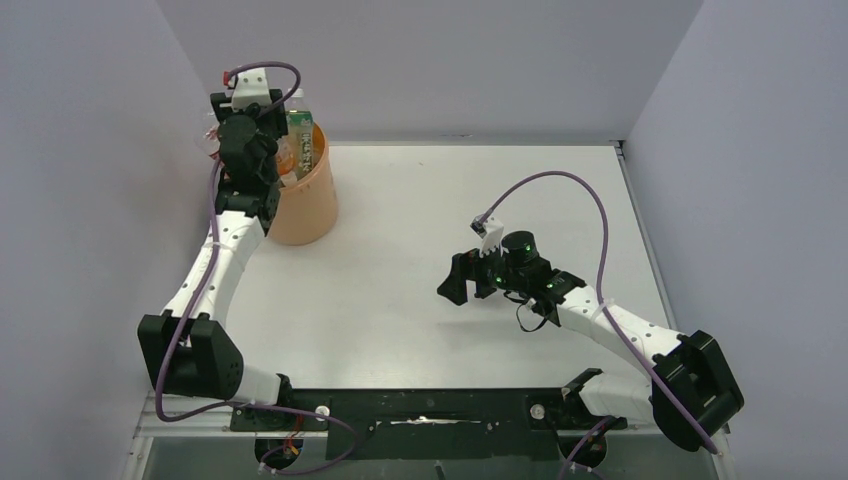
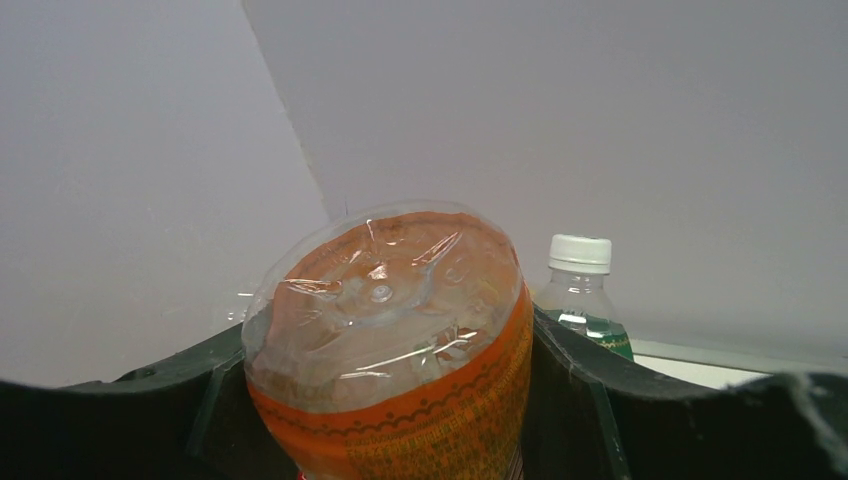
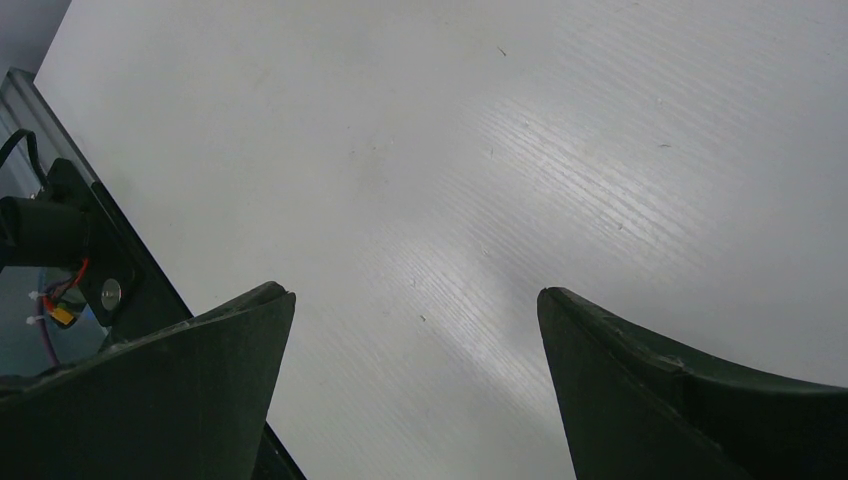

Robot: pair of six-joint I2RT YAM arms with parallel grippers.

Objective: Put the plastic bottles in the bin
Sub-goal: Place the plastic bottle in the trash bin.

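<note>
**Bin and contents.** The bin (image 1: 312, 212) stands on the table (image 1: 430, 190) in its far left corner, close to the left wall (image 1: 90, 150) and just short of the back wall (image 1: 430, 60). Several bottles are packed inside. A green-labelled bottle (image 2: 583, 292) with a white cap stands upright at the rear, its top above the rim. Clear plastic shows beside it; the number of bottles cannot be told.

**Left arm.** The left gripper (image 2: 390, 340) is at the bin's mouth, on the side nearest the left wall. Its jaws are clamped on an orange-labelled bottle (image 2: 385, 290), one finger against each side of the label. The bottle's clear moulded base faces the wrist camera and its neck end is out of frame. Whether that end is below the rim cannot be told. The green-labelled bottle sits just beside the right finger (image 2: 575, 390), behind it.

**Right arm.** The right gripper (image 3: 415, 295) hangs above the table, right of centre. Its jaws are spread wide, released, with only the white surface showing between them. It is well apart from the bin.

**Edges and room.**
- The left forearm runs close along the left wall.
- White surface lies between the bin and the right gripper, and between that gripper and the back wall.
- The table's right edge (image 1: 640, 230) meets the right wall, well apart from the right gripper.
- The black mounting rail (image 1: 440, 408) marks the near edge; it appears at the left of the right wrist view.
</note>
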